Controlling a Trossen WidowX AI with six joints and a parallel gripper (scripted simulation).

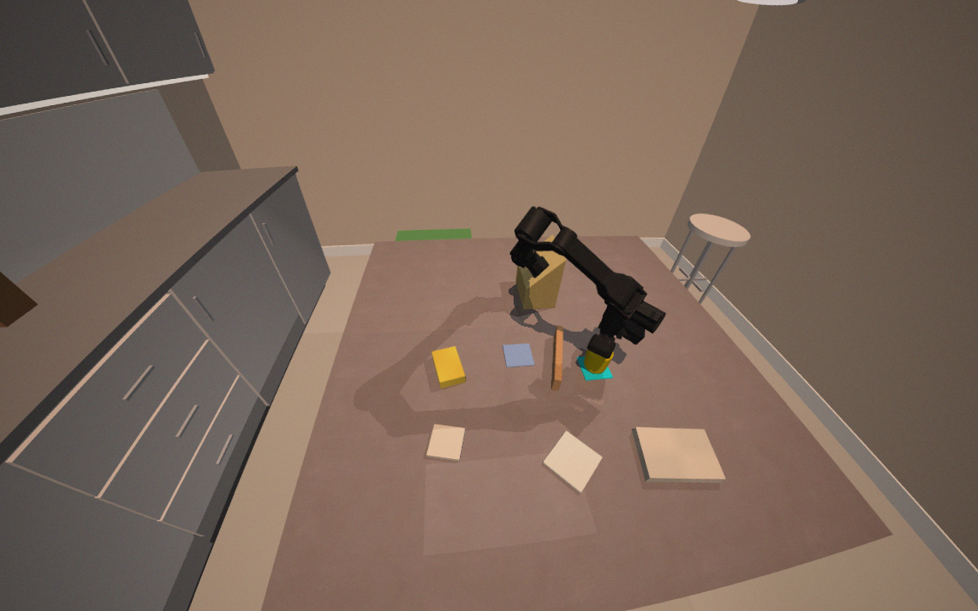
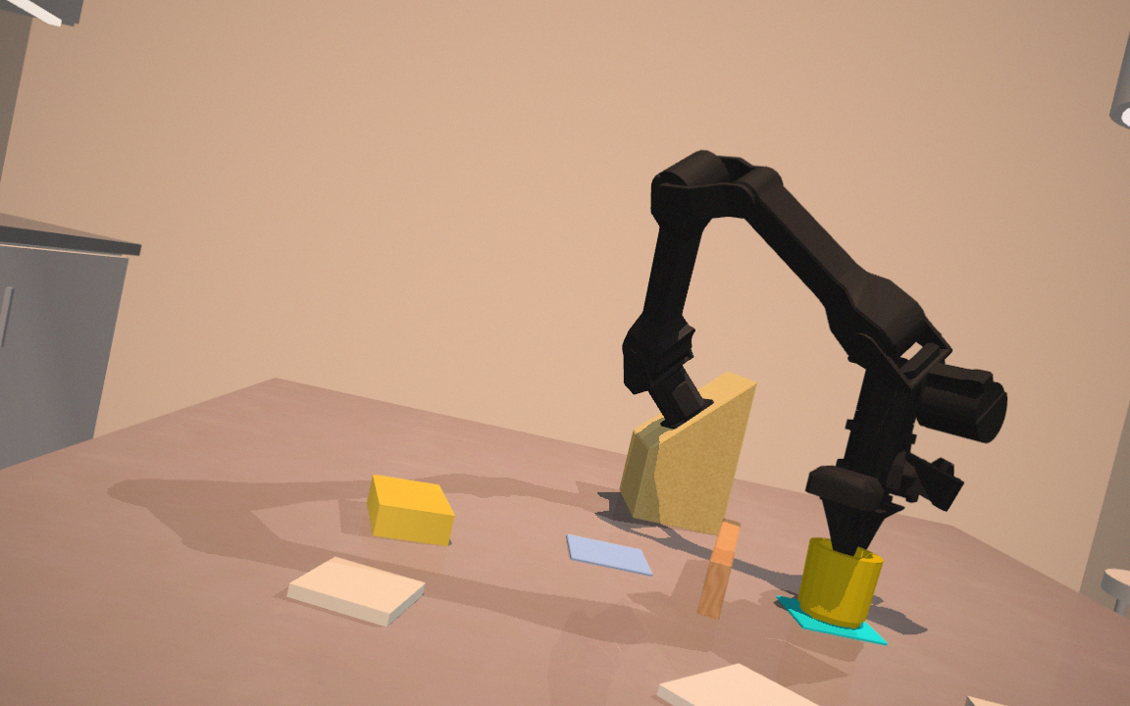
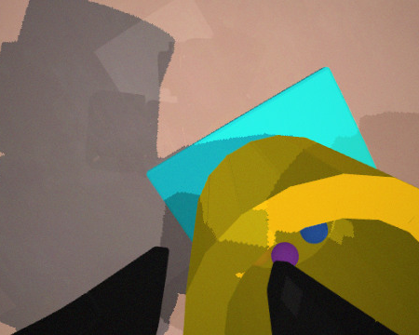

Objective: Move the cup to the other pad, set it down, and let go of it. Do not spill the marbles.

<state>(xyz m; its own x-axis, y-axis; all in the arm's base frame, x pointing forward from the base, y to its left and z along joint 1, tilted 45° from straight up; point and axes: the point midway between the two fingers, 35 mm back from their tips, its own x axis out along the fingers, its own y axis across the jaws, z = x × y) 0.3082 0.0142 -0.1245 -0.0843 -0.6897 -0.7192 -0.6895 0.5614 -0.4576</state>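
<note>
The yellow cup (image 1: 597,361) (image 2: 837,586) (image 3: 247,181) stands upright on the cyan pad (image 1: 604,375) (image 2: 869,634) (image 3: 293,112). A blue marble (image 3: 314,234) and a purple marble (image 3: 284,252) show inside it; the rest of its inside is partly hidden. My gripper (image 3: 219,268) (image 2: 849,550) is open at the cup's rim, one finger outside the wall and the other inside, with gaps between fingers and wall in the wrist view. The flat blue pad (image 1: 518,355) (image 2: 608,554) bears nothing.
An upright orange wooden bar (image 1: 557,361) (image 2: 716,575) stands between the pads. A yellow block (image 1: 447,366) (image 2: 411,512) lies left of the blue pad. A tall tan wedge (image 1: 544,292) (image 2: 709,474) stands behind, by the arm's base. Pale slabs (image 1: 446,442) (image 1: 572,461) (image 1: 678,454) lie nearer the top camera.
</note>
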